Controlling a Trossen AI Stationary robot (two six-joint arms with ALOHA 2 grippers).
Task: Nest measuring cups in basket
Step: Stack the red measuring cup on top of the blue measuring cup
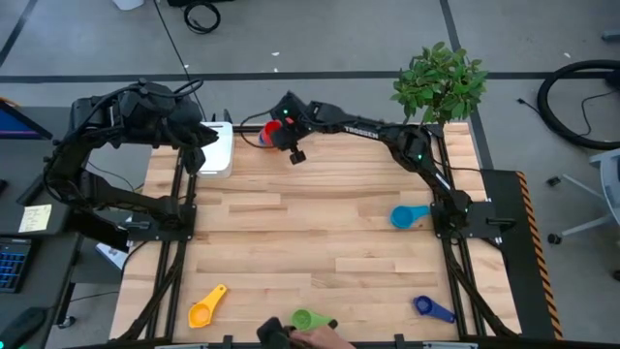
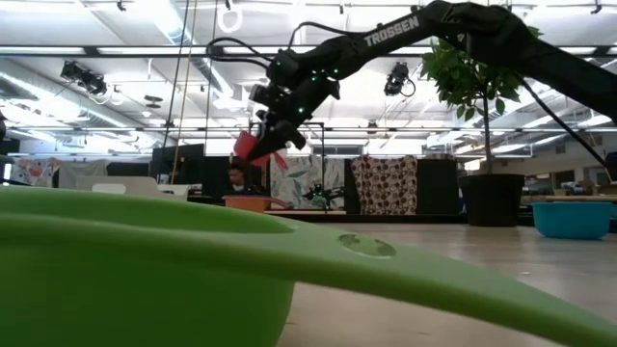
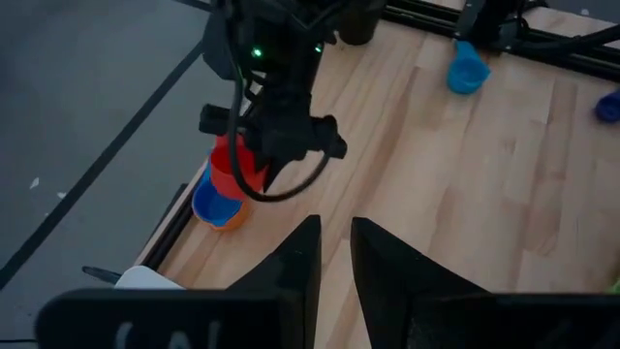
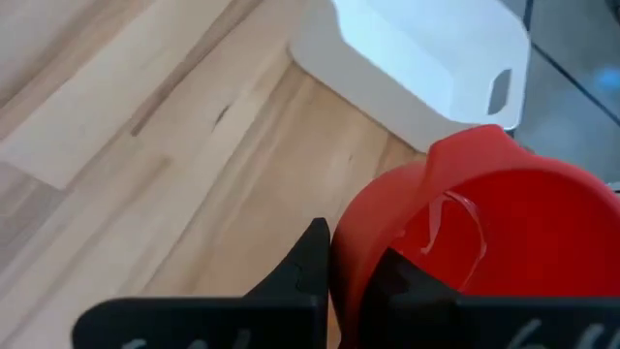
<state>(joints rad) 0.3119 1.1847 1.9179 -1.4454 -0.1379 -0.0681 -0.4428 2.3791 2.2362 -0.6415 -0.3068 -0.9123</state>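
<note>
The right gripper (image 1: 285, 129) is held raised beside the white basket (image 1: 217, 150), clamped on the red cup (image 4: 484, 228), above an orange cup holding a light blue one (image 3: 215, 206); the left gripper (image 3: 334, 254), slightly parted, holds nothing.

Red measuring cup (image 4: 484, 223): hanging clamped in the right pincer (image 1: 288, 133), lifted clear of the worktop (image 1: 320, 223), bowl tilted. Orange cup (image 3: 231, 215) with a light blue cup (image 3: 211, 202) nested inside: standing directly beneath that pincer. White basket (image 1: 217, 147): sitting just beside the pincer, on its left-arm side, under the left pincer (image 1: 205, 136). Second light blue cup (image 1: 407, 215): lying well apart from the right pincer. Yellow cup (image 1: 206, 308), green cup (image 1: 306, 319) and dark blue cup (image 1: 430, 307): lying farthest from both pincers.
</note>
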